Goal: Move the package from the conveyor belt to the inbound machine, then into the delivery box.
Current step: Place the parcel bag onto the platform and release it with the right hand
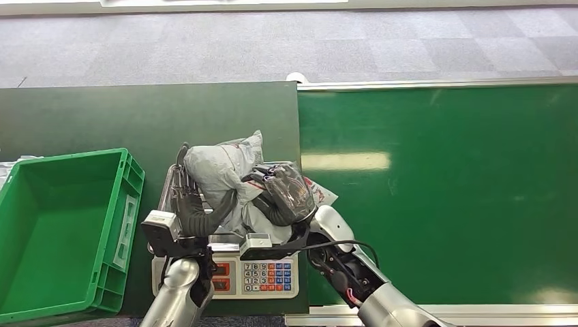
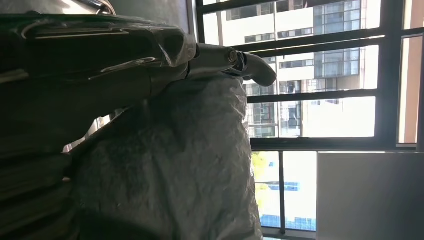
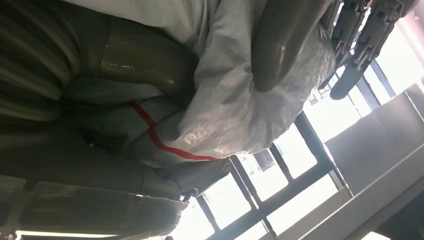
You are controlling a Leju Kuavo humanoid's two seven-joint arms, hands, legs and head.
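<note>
Both hands are on the package [image 1: 221,170] here, a crumpled grey poly mailer with a bit of red stripe on it. The left hand [image 1: 187,197] grips it from the left side, dark fingers running up along the bag, and the right hand [image 1: 286,194] clamps it from the right, so the bag is squeezed between the two. Up close, the left wrist view has the bag [image 2: 170,170] pressed right against the left hand [image 2: 75,75], and the right wrist view has the right hand [image 3: 100,75] wrapped into the plastic [image 3: 235,115] with the left hand's dark fingers [image 3: 350,35] on the far side.

The package sits over the scale [image 1: 262,276], the one with the keypad at its near edge, but I can't tell if it's resting on the platter or lifted just off it. The scale stands on the dark green bench [image 1: 123,116]. The green crate [image 1: 61,225] is just to the left of it, and the belt [image 1: 443,191] runs off to the right, shiny green with a metal rim.
</note>
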